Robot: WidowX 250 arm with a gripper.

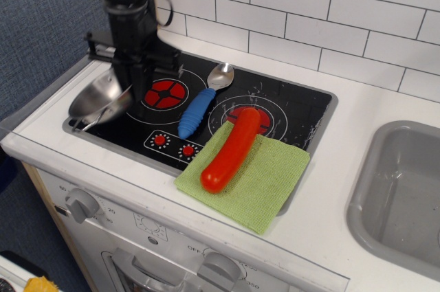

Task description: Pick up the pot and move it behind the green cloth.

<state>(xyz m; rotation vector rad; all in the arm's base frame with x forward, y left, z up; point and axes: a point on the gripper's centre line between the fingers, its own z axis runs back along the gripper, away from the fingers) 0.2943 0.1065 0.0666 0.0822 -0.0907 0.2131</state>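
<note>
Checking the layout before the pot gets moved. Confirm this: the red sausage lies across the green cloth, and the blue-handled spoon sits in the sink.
One part is wrong. The blue-handled spoon is not in the sink; it lies on the black stovetop, between the two burners. The red sausage does lie across the green cloth. The observation.image view shows this.

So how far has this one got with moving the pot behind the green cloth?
Done: the pincer is shut on the rim of the pot. In hand: the pot hangs tilted over the stove's left edge, apparently lifting off. Left: carrying it right and setting it down behind the green cloth, which lies at the front with a red sausage on it.
</note>
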